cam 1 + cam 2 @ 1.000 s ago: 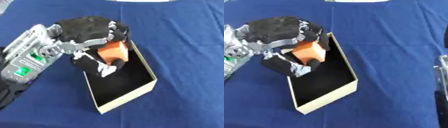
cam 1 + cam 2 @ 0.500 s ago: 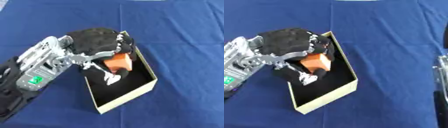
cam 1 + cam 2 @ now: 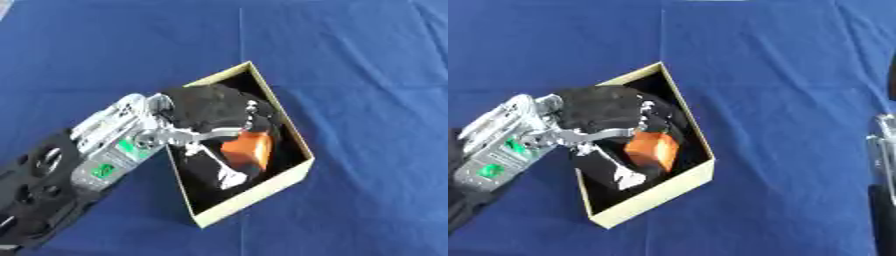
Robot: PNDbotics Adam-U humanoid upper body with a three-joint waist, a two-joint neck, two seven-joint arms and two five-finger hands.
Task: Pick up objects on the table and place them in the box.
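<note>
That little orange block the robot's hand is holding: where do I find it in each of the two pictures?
Left eye view: the orange block sits just right of centre, a little below the middle, inside the open cream-walled cardboard box, held in the black left hand.
Right eye view: the block lies left of centre, at about the same height.
Shared landmark: the box's far pointed corner, directly above the block in both views.

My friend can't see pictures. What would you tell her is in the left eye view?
The robot's left hand reaches down into an open cardboard box with a black inside, its fingers curled around an orange block. The box sits cornerwise on a blue tablecloth.
</note>
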